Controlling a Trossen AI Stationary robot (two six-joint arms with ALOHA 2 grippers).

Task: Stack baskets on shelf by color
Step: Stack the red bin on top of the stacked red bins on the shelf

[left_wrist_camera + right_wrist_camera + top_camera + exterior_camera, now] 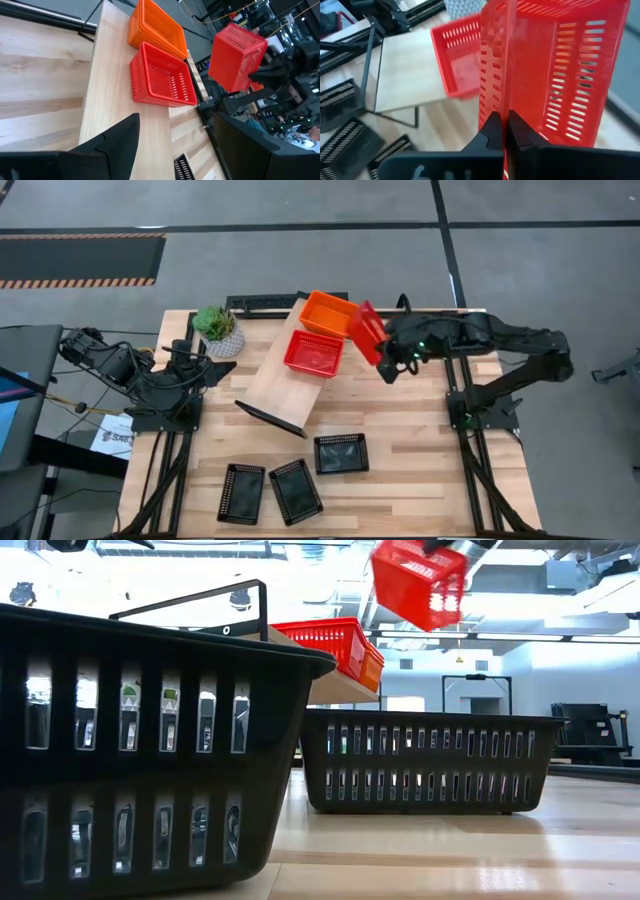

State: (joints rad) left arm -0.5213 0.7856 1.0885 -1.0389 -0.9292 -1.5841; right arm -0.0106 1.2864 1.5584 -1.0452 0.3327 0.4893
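Observation:
The light-wood shelf (280,380) lies slanted on the table. A stack of orange baskets (328,313) sits on its far end, and one red basket (314,353) stands upright beside it. Both also show in the left wrist view: the orange stack (156,26) and the red basket (162,82). My right gripper (384,346) hovers just right of the shelf, shut on a second red basket (366,332), which is high in the low view (420,580). Three black baskets (241,493), (296,491), (341,453) rest on the near tabletop. My left gripper (175,150) waits open at the table's left. My right gripper (504,132) pinches one side wall (495,95) of the red basket between its two fingers, one finger inside the basket and one outside. The fingers come from the table's right. The basket is lifted clear of table and shelf and is tipped steeply onto its side.
A potted plant (218,330) stands at the far left, next to the shelf's far end. The shelf's near half (272,395) is bare wood. Dark frame legs run along both table sides. Bare table lies right of the black baskets.

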